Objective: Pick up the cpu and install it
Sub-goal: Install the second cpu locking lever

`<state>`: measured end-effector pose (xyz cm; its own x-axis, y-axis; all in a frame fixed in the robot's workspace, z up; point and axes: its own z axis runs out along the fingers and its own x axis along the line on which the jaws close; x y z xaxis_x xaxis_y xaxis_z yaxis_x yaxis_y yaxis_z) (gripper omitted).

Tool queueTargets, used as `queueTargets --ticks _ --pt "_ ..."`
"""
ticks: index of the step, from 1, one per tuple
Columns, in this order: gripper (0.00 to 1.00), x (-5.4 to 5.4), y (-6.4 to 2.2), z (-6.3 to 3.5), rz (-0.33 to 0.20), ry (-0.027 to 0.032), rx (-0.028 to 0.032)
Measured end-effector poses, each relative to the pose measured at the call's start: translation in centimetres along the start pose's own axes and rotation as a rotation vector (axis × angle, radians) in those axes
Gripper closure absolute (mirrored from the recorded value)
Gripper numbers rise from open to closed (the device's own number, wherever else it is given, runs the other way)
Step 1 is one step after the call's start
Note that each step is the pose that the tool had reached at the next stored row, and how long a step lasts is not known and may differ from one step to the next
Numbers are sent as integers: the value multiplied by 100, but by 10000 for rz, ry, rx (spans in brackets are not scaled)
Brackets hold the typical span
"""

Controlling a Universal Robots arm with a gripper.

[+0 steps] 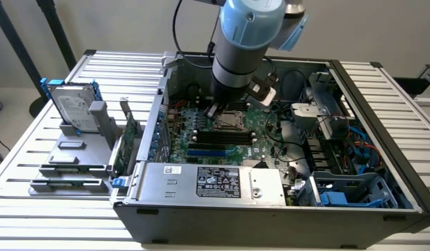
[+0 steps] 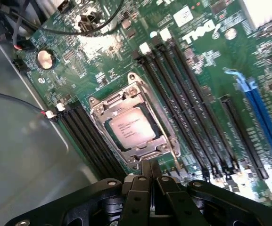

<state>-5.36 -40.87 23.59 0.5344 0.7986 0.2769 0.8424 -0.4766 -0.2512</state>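
The cpu point(image 2: 130, 128) is seated in the motherboard socket point(image 2: 132, 123), framed by its metal bracket. The gripper point(image 2: 151, 172) is held closed and empty just beside it; square seating is best confirmed without pressing the chip.

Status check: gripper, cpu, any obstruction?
Gripper shut, empty, just off the socket. Cpu seated in motherboard socket. Nothing on it.

You get even, bright room light in the exterior view, soft shadow inside the open case point(image 1: 382, 157), white glare along the slatted table point(image 1: 33, 219), while your wrist view runs hazy, overexposed patches on the motherboard point(image 2: 206, 61), gripper point(image 2: 150, 181) dark and blurred.
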Motion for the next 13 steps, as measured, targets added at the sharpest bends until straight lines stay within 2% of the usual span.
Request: queueTargets --ticks 6,13 --pt "89 -142 79 -135 29 -35 62" --pt "89 -178 89 -108 28 42 115"
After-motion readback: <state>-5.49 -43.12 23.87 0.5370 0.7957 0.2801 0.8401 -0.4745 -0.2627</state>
